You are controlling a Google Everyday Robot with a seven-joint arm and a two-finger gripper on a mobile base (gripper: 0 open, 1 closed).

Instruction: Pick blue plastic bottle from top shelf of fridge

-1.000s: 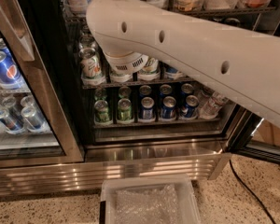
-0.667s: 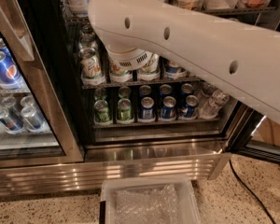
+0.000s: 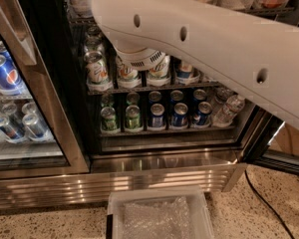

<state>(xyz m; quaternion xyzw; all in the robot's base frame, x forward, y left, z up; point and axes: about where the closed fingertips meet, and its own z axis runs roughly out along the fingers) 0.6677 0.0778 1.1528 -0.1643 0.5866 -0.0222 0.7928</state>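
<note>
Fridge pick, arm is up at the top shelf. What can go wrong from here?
1. The arm covers most of the top shelf, and the gripper is not in view, hidden behind the arm or past the top edge. Neither the blue plastic bottle nor the grasp can be checked.
2. The arm's ribbed joint sits close in front of the cans on the rack below; a swing may knock them.

You are viewing one white arm (image 3: pixel 214 39); its gripper is staying out of your sight past the arm's end. On the lower rack (image 3: pixel 164 131) you are counting five front-row cans (image 3: pixel 157 116): two green, three blue. Two small water bottles (image 3: pixel 231 107) are standing beside them. One clear bin (image 3: pixel 159 194) is sitting on the floor (image 3: pixel 249 218).
</note>
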